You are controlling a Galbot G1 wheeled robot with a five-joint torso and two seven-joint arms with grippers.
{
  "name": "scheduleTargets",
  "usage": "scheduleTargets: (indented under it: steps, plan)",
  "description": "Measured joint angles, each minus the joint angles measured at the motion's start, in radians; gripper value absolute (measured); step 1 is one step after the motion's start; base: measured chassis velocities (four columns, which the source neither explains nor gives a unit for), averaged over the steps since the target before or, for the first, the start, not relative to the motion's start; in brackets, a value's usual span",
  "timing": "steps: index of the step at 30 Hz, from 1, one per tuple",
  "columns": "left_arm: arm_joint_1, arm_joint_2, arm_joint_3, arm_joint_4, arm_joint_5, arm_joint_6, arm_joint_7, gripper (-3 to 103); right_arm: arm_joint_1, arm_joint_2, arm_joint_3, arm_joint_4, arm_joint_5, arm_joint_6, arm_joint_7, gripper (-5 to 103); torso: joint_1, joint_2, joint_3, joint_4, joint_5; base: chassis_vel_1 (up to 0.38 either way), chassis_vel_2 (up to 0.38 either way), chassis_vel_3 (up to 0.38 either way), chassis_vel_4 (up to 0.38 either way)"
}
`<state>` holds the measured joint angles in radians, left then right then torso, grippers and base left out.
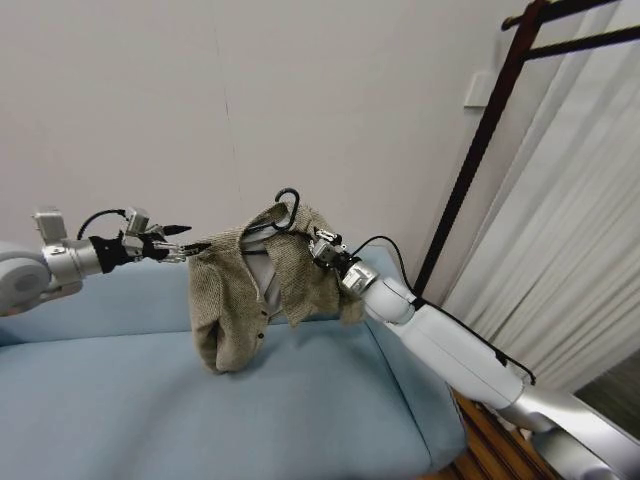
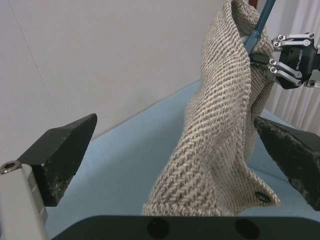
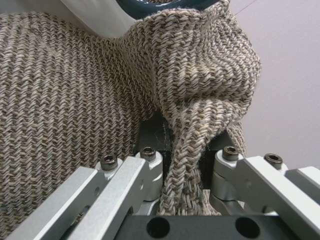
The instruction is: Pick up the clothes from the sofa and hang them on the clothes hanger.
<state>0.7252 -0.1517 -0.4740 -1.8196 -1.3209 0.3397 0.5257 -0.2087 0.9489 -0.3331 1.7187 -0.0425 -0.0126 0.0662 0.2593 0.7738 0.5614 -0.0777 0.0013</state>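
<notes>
On the head camera I see the left gripper [image 1: 190, 247] reaching in from the left, its tips at the left shoulder of the knit cardigan [image 1: 240, 300]. The cardigan hangs on a hanger [image 1: 287, 208] in the air above the blue sofa [image 1: 150, 410], and its hem droops onto the seat. The right gripper [image 1: 318, 243] is at the cardigan's right shoulder, just below the hanger's hook. The dark clothes rack [image 1: 478, 150] stands well to the right, in front of a pale curtain [image 1: 570, 220].

On the left wrist camera the left gripper [image 2: 175, 120] is spread wide. Its two black fingers [image 2: 62, 150] sit far apart with the cardigan [image 2: 220, 135] hanging between them, and neither pad presses on it. The right gripper [image 2: 292, 57] shows farther off, at the top of the cloth beside the hanger's bar [image 2: 260, 22].

On the right wrist camera the right gripper [image 3: 182, 145] is pinched tight on a bunched fold of the cardigan [image 3: 70, 110], with the knit squeezed between its fingers. The rim of the hanger [image 3: 155, 4] shows on the far side of the fold.
</notes>
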Motion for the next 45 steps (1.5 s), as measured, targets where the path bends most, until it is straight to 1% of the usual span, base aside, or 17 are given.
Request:
scheduleTargets:
  steps: [3, 5, 6, 7, 9, 11, 12, 13, 15, 17, 24, 30, 31, 35, 36, 40, 45]
  plan:
    - [-0.036, -0.012, 0.026, 0.008, 0.001, 0.000, -0.010, 100, 0.009, 0.004, -0.005, -0.003, 0.000, -0.012, 0.001, 11, 0.000, 0.000, 0.000, -0.0002, 0.0002, 0.000, 0.000, 0.000, 0.000]
    - [-0.125, -0.042, 0.116, 0.030, 0.008, 0.014, -0.012, 100, 0.017, 0.008, -0.009, -0.004, 0.001, -0.023, 0.002, 11, 0.000, 0.000, 0.000, 0.0003, 0.0008, 0.000, 0.000, 0.000, 0.000]
    - [-0.193, -0.068, 0.193, 0.047, 0.017, 0.027, -0.012, 100, 0.020, 0.009, -0.010, -0.004, 0.003, -0.027, 0.002, 11, 0.000, 0.000, 0.000, 0.0005, 0.0005, 0.000, 0.000, 0.000, 0.000]
    - [-0.193, -0.068, 0.193, 0.047, 0.017, 0.027, -0.012, 100, 0.020, 0.009, -0.010, -0.004, 0.003, -0.027, 0.002, 11, 0.000, 0.000, 0.000, 0.0005, 0.0005, 0.000, 0.000, 0.000, 0.000]
    - [-0.372, -0.137, 0.368, 0.099, 0.041, 0.057, 0.012, 100, 0.026, 0.006, -0.013, -0.003, 0.007, -0.034, 0.003, 11, 0.000, 0.000, 0.000, 0.0005, -0.0015, 0.000, 0.000, 0.000, 0.000]
    - [-0.592, -0.214, 0.538, 0.166, 0.079, 0.098, 0.034, 100, 0.029, -0.004, -0.013, -0.001, 0.013, -0.040, 0.004, 11, 0.000, 0.000, 0.000, -0.0003, 0.0004, 0.000, 0.000, 0.000, 0.000]
    - [-0.657, -0.239, 0.583, 0.187, 0.087, 0.108, 0.036, 100, 0.029, -0.009, -0.013, 0.000, 0.015, -0.042, 0.004, 11, 0.000, 0.000, 0.000, -0.0009, 0.0007, 0.000, 0.000, 0.000, 0.000]
    - [-0.657, -0.239, 0.583, 0.187, 0.087, 0.108, 0.036, 100, 0.029, -0.009, -0.013, 0.000, 0.015, -0.042, 0.004, 11, 0.000, 0.000, 0.000, -0.0009, 0.0007, 0.000, 0.000, 0.000, 0.000]
    - [-0.789, -0.280, 0.671, 0.213, 0.092, 0.138, 0.036, 100, 0.025, -0.023, -0.004, 0.005, 0.018, -0.044, 0.004, 11, 0.000, 0.000, 0.000, -0.0015, 0.0006, 0.000, 0.000, 0.000, 0.000]
    - [-0.861, -0.283, 0.729, 0.212, 0.082, 0.157, 0.037, 100, 0.013, -0.037, 0.005, 0.013, 0.021, -0.046, 0.004, 11, 0.000, 0.000, 0.000, -0.0013, 0.0014, 0.000, 0.000, 0.000, 0.000]
    - [-0.968, -0.265, 0.850, 0.214, 0.064, 0.169, 0.051, 100, -0.003, -0.052, 0.024, 0.006, 0.028, -0.046, 0.002, 11, 0.000, 0.000, 0.000, 0.0008, 0.0000, 0.000, 0.000, 0.000, 0.000]
    - [-1.098, -0.263, 0.989, 0.214, 0.028, 0.216, 0.097, 100, 0.016, -0.045, 0.028, -0.030, 0.044, -0.039, 0.000, 11, 0.000, 0.000, 0.000, -0.0005, 0.0005, 0.000, 0.000, 0.000, 0.000]
    - [-1.098, -0.263, 0.989, 0.214, 0.028, 0.216, 0.097, 100, 0.016, -0.045, 0.028, -0.030, 0.044, -0.039, 0.000, 11, 0.000, 0.000, 0.000, -0.0005, 0.0005, 0.000, 0.000, 0.000, 0.000]
    - [-1.201, -0.261, 1.106, 0.253, 0.022, 0.227, 0.182, 100, 0.019, -0.062, 0.030, -0.027, 0.059, -0.038, -0.001, 11, 0.000, 0.000, 0.000, 0.0000, 0.0002, 0.000, 0.000, 0.000, 0.000]
    - [-1.201, -0.261, 1.106, 0.253, 0.022, 0.227, 0.182, 100, 0.019, -0.062, 0.030, -0.027, 0.059, -0.038, -0.001, 11, 0.000, 0.000, 0.000, 0.0000, 0.0002, 0.000, 0.000, 0.000, 0.000]
    - [-1.269, -0.297, 1.186, 0.304, 0.033, 0.227, 0.235, 100, 0.019, -0.081, 0.038, -0.012, 0.069, -0.037, -0.002, 11, 0.000, 0.000, 0.000, 0.0001, 0.0001, 0.000, 0.000, 0.000, 0.000]
    - [-1.317, -0.356, 1.255, 0.365, 0.067, 0.216, 0.240, 100, 0.016, -0.098, 0.052, 0.006, 0.074, -0.033, -0.003, 11, 0.000, 0.000, 0.000, -0.0006, 0.0002, 0.000, 0.000, 0.000, 0.000]
